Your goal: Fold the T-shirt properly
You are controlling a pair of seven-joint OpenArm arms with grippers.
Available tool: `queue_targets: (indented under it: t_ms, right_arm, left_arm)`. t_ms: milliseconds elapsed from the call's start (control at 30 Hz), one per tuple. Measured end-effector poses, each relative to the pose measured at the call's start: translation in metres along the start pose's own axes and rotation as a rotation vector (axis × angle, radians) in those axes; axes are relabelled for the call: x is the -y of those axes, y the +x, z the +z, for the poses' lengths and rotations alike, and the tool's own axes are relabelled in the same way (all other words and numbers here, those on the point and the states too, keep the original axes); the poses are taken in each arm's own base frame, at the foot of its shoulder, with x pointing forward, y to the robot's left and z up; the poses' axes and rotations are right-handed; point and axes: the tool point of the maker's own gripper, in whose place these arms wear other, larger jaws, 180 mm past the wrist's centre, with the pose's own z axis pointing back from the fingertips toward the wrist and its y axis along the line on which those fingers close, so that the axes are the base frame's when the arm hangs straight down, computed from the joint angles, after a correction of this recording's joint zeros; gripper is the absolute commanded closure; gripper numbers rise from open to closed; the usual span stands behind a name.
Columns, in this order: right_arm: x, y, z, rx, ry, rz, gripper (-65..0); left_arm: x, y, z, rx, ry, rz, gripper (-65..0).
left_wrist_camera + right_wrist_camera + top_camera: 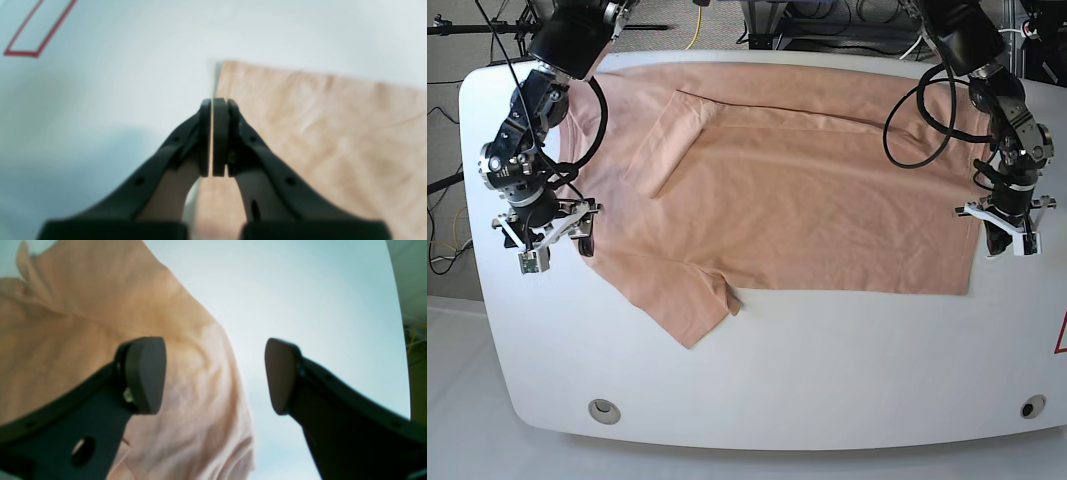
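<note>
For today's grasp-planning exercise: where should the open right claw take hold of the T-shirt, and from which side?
Grip the T-shirt at the sleeve edge just beside the right claw, coming from the bare table side. That edge lies flat and free there, so one finger could probably slide under it.

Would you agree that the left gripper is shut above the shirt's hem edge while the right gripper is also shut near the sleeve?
Not quite: the right gripper is open, its fingers spread apart over the T-shirt, as the right wrist view shows. The left gripper is indeed shut.
</note>
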Motion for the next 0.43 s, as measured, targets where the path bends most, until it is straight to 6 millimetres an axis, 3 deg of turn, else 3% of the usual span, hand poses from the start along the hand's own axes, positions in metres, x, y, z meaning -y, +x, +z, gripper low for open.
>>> queue_targets:
  t_ms: [233,433]
  right_arm:
    - [-0.002,0.001,-0.001,0.001,0.006,0.01,-43.7]
    - [-0.002,0.0,-0.001,-0.001,0.005,0.01,-43.7]
  left_arm:
    - [-0.023,0.001,-0.01,-0.006,0.028,0.023,0.0]
    - [-0.028,-0.013,-0.016,-0.054,0.034,0.052,0.0]
